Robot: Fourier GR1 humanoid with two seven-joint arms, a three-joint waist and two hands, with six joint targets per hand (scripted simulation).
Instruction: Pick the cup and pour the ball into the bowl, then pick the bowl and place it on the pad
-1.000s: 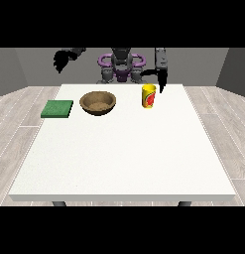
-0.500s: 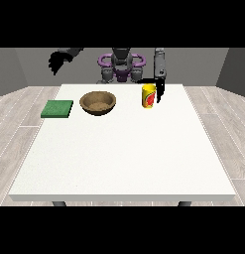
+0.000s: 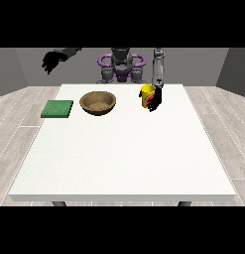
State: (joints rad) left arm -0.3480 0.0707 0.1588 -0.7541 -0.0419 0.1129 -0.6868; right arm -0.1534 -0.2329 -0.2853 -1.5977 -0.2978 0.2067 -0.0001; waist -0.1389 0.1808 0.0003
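Observation:
The yellow cup (image 3: 146,94) with a red mark stands upright on the table's far side, right of centre. No ball shows; the cup's inside is hidden. The hand at the view's right (image 3: 155,101) hangs down against the cup's right side, its fingers relaxed and partly overlapping the cup. The brown wooden bowl (image 3: 97,103) sits left of the cup, apart from it. The green pad (image 3: 57,108) lies flat near the table's left edge. The hand at the view's left (image 3: 50,62) is raised high above and behind the pad, fingers drooping, holding nothing.
The white table (image 3: 124,154) stretches wide towards the camera. The robot's torso (image 3: 121,67) stands behind the far edge. Grey floor surrounds the table.
The hand at the view's right has lowered and moved in against the cup's side. The hand at the view's left has swung further outward and stays high.

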